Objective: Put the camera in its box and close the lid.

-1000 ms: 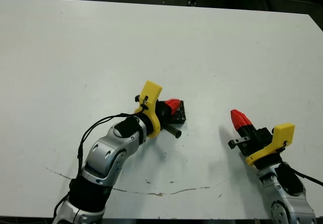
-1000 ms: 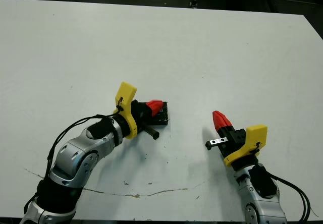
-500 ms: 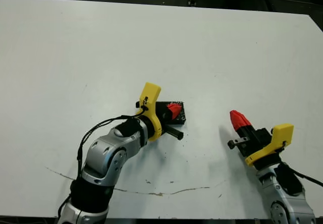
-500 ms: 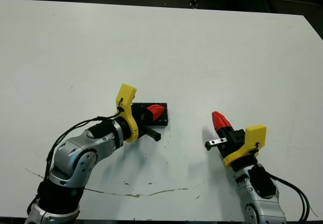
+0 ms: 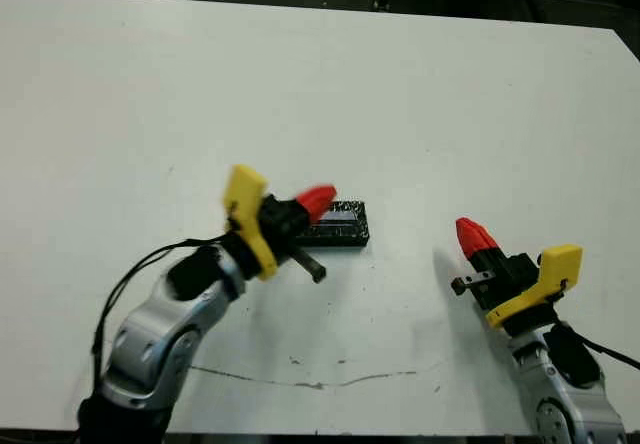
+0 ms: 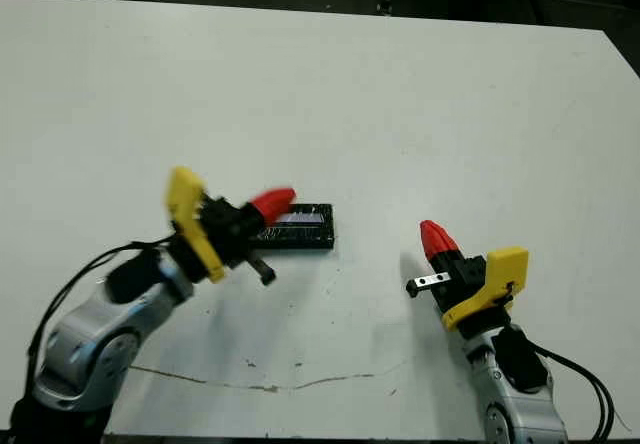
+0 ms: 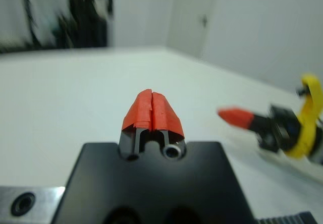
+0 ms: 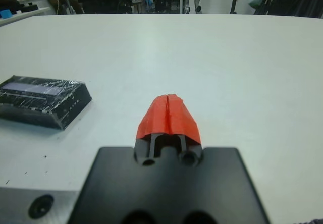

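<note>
White surface (image 5: 450, 94). Black, shiny, crinkled lid (image 8: 43, 99) with pale stripe on top. Red tips on left pincer (image 5: 317, 200) and right pincer (image 5: 474, 235); black bodies, yellow wrist mounts.

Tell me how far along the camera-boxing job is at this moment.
It looks essentially done: the lid sits flat and closed on the table, covering the box; the camera is not visible, so presumably inside. Nothing is in hand: the left hand is shut and empty, next to the lid's end, and the right hand is shut and apart from it. Seemingly left: pulling both arms clear.
</note>
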Available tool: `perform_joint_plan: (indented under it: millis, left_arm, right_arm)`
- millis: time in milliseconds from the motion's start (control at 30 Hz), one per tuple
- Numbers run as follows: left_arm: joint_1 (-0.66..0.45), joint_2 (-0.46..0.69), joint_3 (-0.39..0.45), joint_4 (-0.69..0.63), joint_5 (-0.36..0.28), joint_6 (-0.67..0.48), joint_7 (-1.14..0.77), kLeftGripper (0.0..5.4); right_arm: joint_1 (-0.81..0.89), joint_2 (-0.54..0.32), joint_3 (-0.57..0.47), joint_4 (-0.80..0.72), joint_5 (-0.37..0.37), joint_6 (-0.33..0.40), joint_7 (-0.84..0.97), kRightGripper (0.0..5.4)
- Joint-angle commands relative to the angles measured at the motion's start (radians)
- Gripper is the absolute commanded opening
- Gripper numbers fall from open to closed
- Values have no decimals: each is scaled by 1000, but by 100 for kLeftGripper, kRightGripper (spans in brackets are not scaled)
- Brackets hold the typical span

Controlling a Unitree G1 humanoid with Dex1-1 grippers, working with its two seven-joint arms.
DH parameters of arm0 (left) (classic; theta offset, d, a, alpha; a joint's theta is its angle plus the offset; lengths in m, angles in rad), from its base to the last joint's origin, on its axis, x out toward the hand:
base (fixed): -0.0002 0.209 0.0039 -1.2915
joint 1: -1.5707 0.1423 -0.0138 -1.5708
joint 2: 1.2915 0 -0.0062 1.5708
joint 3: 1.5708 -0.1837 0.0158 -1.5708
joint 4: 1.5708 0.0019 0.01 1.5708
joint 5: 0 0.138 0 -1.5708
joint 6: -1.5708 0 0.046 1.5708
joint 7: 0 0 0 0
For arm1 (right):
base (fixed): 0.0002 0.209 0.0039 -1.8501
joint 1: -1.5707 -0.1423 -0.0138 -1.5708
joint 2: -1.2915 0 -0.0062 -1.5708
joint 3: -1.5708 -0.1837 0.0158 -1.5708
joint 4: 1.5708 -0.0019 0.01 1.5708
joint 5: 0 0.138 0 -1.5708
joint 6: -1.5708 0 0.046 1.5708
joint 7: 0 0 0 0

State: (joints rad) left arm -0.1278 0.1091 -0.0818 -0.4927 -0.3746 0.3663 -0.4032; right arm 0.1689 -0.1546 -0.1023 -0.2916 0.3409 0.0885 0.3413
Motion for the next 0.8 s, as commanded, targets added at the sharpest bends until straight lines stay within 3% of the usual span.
perform_joint_plan:
  millis: [33, 367, 700, 800]
  left_arm:
    - [44, 9, 59, -1, 43, -127, 29, 2]
    - [121, 0, 135, 179, 190, -492, 93, 2]
    - [195, -74, 123, 402, 309, -710, 229, 2]
    - [207, -98, 111, 425, 333, -716, 269, 2]
  right_arm:
    - [-4, -4, -31, -14, 17, -14, -8, 0]
    - [-46, 9, -71, -27, 49, -46, -19, 0]
    - [-75, 56, -75, 2, 25, -100, -72, 0]
    - [-80, 70, -66, 9, 10, -104, -95, 0]
